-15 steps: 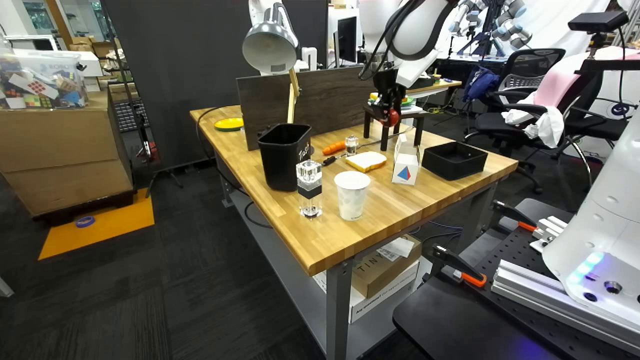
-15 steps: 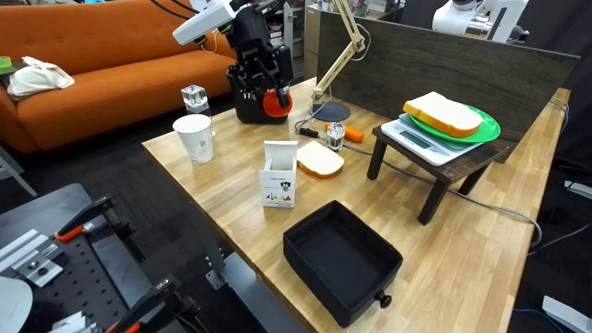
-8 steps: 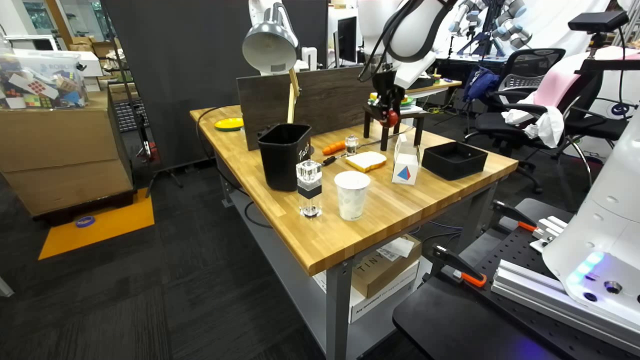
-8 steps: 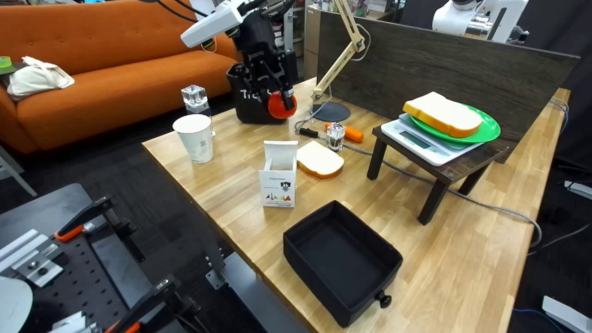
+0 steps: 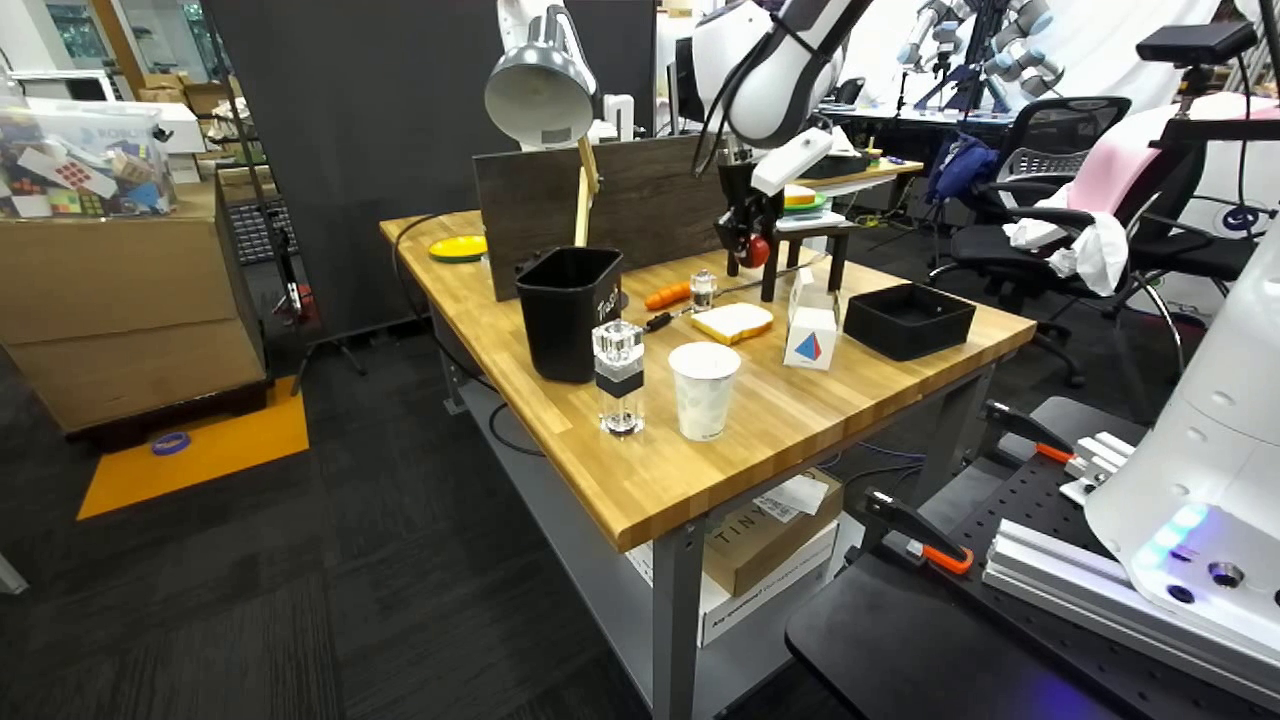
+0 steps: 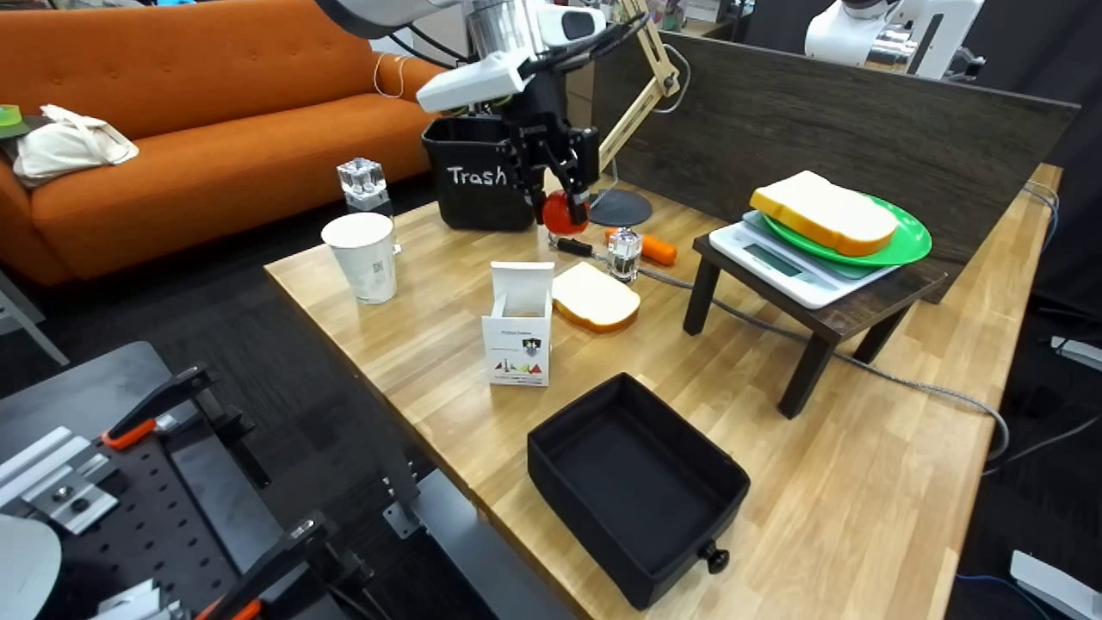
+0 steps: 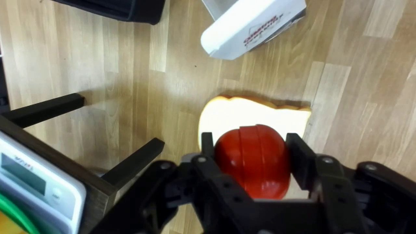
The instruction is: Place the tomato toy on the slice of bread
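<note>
The tomato toy (image 7: 253, 159) is a round, shiny red ball held between the black fingers of my gripper (image 7: 250, 143). The gripper is shut on it, with one finger on each side. Both exterior views show the tomato (image 5: 757, 251) (image 6: 565, 213) held in the air over the table. The slice of bread (image 6: 596, 297) lies flat on the table, white on top with a tan-orange crust. In the wrist view the bread (image 7: 247, 113) is beyond the tomato, which hides its lower part. The tomato and bread are apart.
A second bread slice (image 6: 826, 211) sits on a green plate (image 6: 914, 241) on a scale (image 6: 766, 267) on a dark stand (image 6: 869, 314). Near the slice are a white box (image 6: 518, 344), a clear grinder (image 6: 624, 254) and a carrot (image 6: 658, 251). A black tray (image 6: 732, 482) stands further off.
My gripper has carried the tomato toy toward the slice of bread on the table and somewhat lower, moving mostly in the last half second. The gripper stays shut on it. Other objects have not moved.
</note>
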Available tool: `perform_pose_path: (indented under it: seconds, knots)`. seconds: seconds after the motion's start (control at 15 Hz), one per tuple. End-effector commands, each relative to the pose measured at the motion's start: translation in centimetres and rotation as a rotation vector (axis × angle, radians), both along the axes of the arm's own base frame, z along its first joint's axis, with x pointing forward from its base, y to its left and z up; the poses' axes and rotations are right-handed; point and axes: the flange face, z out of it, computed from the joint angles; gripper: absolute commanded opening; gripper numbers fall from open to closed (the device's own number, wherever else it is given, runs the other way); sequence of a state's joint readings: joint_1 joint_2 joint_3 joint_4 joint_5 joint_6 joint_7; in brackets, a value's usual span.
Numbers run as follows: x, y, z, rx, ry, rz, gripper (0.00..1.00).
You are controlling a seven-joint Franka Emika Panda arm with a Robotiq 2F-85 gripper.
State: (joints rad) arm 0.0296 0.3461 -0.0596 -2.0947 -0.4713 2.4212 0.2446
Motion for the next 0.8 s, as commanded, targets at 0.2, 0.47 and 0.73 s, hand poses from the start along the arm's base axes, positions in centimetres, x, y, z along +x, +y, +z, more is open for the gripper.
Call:
perform_pose_path:
  seconds: [0.2,0.47,0.73]
  knots:
    - [4.5,-1.9,-4.8,0.108,0.043,-0.068,0.31]
    - [6.1,-2.9,-7.3,0.142,0.052,-0.108,0.31]
    - [6.7,-3.0,-9.5,0.142,0.072,-0.125,0.31]
